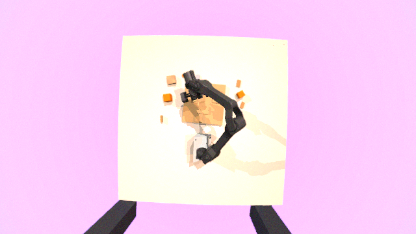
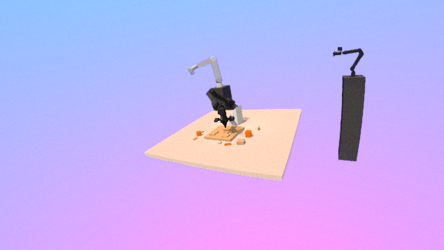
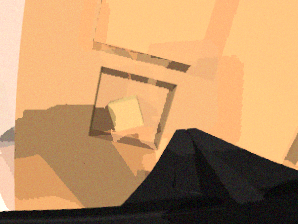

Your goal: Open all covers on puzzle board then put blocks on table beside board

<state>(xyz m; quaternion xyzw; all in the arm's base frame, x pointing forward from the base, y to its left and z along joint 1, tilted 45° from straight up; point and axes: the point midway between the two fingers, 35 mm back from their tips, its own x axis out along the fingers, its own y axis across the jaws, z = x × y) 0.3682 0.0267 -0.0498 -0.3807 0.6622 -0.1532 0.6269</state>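
Note:
The wooden puzzle board (image 1: 218, 114) (image 2: 225, 138) lies flat under the arm. My gripper (image 2: 225, 126) (image 3: 185, 139) is shut and empty, its tips low over the board. In the wrist view, a square well (image 3: 117, 74) left of the tips is uncovered; a small pale yellow block (image 3: 126, 114) sits in it, turned askew. A raised edge or slot (image 3: 175, 65) runs beyond the well. An orange block (image 1: 167, 97) (image 2: 248, 133) and a peach block (image 1: 171, 80) (image 2: 241, 142) rest on the table on one side, another orange block (image 1: 240, 94) (image 2: 198, 133) on the other. The arm hides the other covers' states.
Small thin pieces lie off the board: one (image 1: 161, 119) (image 2: 258, 128) alone, one (image 1: 238, 83) (image 2: 195, 138) and another (image 1: 242, 104) near the single orange block. A flat orange piece (image 2: 227, 144) and a pale piece (image 2: 219, 142) lie before the board. A light grey stand (image 1: 201, 141) is behind it.

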